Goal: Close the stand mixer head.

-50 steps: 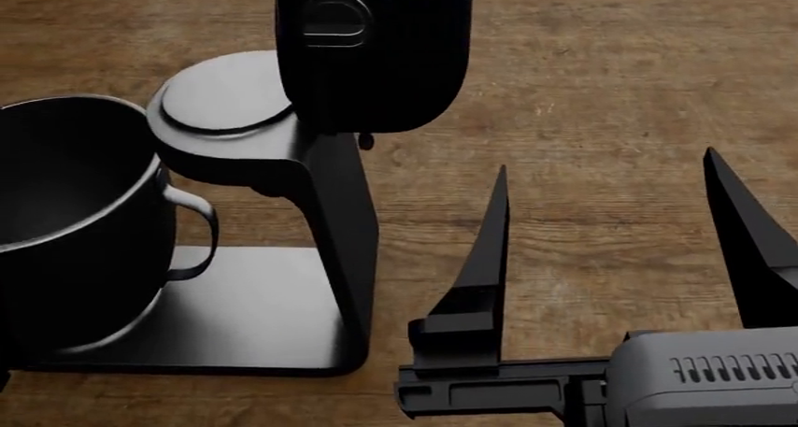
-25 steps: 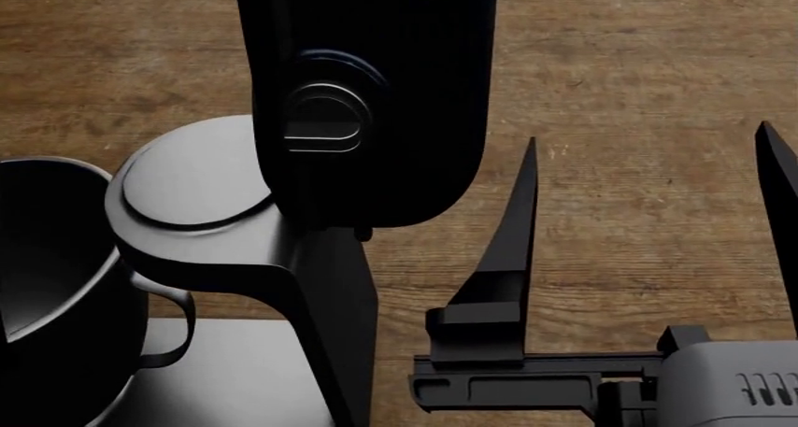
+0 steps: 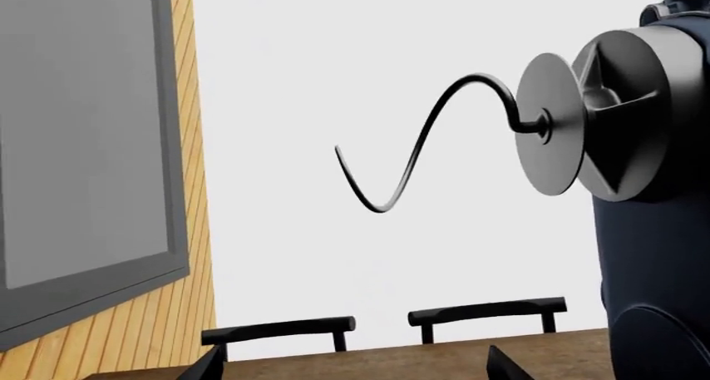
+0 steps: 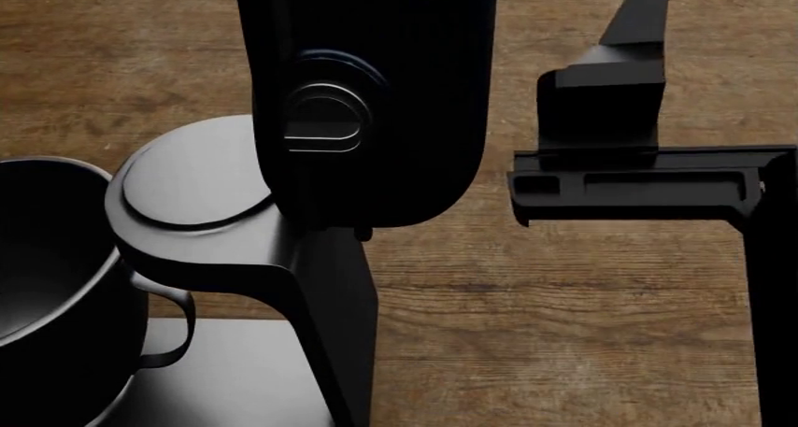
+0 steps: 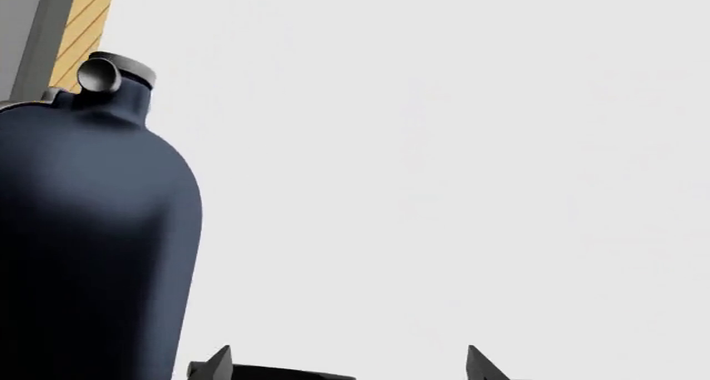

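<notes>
Item: bulky matte-black stand mixer head (image 4: 374, 100), tilted up. Right gripper (image 5: 344, 365) beside it, fingers wide; we press its top downward. Left fingers (image 3: 211, 365) also wide.

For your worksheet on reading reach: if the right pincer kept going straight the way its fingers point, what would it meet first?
Probably nothing. The right pincer points past the stand mixer head, which stands off to one side, toward bare pale wall; depth is unclear.

Head camera looks steeply down, close over the mixer head (image 4: 374, 100); both wrist cameras face upward beside it.
</notes>
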### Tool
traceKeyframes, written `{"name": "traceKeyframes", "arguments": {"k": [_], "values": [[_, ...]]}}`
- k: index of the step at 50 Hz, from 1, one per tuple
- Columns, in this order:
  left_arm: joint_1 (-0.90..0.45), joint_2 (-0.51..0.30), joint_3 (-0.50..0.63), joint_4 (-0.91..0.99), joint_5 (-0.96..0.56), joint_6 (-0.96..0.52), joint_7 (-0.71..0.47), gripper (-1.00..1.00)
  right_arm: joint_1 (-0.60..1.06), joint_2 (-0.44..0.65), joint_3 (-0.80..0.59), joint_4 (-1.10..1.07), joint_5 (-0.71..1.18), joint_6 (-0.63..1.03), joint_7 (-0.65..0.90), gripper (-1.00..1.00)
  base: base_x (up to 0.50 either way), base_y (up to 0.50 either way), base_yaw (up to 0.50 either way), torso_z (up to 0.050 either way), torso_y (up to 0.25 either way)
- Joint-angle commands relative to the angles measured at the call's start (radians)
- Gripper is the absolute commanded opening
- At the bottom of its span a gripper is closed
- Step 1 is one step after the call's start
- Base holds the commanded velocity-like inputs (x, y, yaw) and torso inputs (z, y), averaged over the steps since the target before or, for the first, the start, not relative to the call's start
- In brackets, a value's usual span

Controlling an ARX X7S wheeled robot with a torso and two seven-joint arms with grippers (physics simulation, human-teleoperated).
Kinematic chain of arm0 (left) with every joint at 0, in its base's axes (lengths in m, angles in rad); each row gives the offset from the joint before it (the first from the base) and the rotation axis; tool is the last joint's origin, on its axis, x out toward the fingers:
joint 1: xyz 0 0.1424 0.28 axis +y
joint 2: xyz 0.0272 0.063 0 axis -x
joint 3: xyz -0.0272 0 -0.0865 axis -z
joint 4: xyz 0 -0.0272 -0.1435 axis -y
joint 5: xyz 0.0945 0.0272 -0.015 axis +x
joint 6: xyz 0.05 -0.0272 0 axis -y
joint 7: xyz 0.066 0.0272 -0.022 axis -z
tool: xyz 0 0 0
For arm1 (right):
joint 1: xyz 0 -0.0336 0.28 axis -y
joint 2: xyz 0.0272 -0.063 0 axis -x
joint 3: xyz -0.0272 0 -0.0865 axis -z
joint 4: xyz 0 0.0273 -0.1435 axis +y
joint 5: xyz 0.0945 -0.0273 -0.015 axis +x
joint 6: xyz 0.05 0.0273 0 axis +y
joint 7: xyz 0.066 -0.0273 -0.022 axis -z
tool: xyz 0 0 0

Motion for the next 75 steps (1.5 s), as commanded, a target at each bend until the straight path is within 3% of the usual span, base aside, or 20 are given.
{"name": "traceKeyframes", "arguments": {"k": [1, 6, 18, 29, 36, 41, 60, 75], "values": [[-0.112, -0.002, 0.103, 0.0, -0.014, 0.019, 0.0, 1.0, 0.052, -0.037, 0.194, 0.211, 0.211, 0.182, -0.246, 1.0, 0.0, 0.0, 0.0, 0.0, 0.0], [-0.112, -0.003, 0.107, 0.0, -0.013, 0.019, -0.002, 1.0, 0.029, -0.087, 0.206, 0.318, 0.213, 0.21, -0.302, 1.0, 0.0, 0.0, 0.0, 0.0, 0.0], [-0.112, -0.017, 0.136, 0.0, 0.008, 0.027, 0.0, 1.0, -0.069, -0.364, 0.179, 0.579, 0.164, 0.233, -0.482, 1.0, 0.0, 0.0, 0.0, 0.0, 0.0], [-0.111, -0.067, 0.05, 0.0, -0.047, -0.035, 0.036, 1.0, -0.117, -0.627, 0.171, 0.793, 0.125, 0.236, -0.677, 1.0, 0.0, 0.0, 0.0, 0.0, 0.0], [-0.111, -0.049, 0.052, 0.0, -0.046, -0.02, 0.023, 1.0, -0.158, -0.736, 0.182, 0.846, 0.136, 0.221, -0.761, 1.0, 0.0, 0.0, 0.0, 0.0, 0.0], [-0.111, -0.089, 0.003, 0.0, -0.076, -0.052, 0.053, 1.0, -0.203, -0.819, 0.169, 0.857, 0.147, 0.229, -0.829, 1.0, 0.0, 0.0, 0.0, 0.0, 0.0], [-0.094, -0.196, -0.216, 0.0, -0.212, -0.171, 0.138, 1.0, -0.339, -0.965, 0.101, 0.942, 0.162, 0.267, -0.884, 1.0, 0.0, 0.0, 0.0, 0.0, 0.0], [-0.06, -0.198, -0.234, 0.0, -0.199, -0.165, 0.135, 1.0, -0.377, -0.966, 0.084, 0.912, 0.173, 0.284, -0.87, 1.0, 0.01, 0.01, 0.01, 0.0, 0.0]]}}
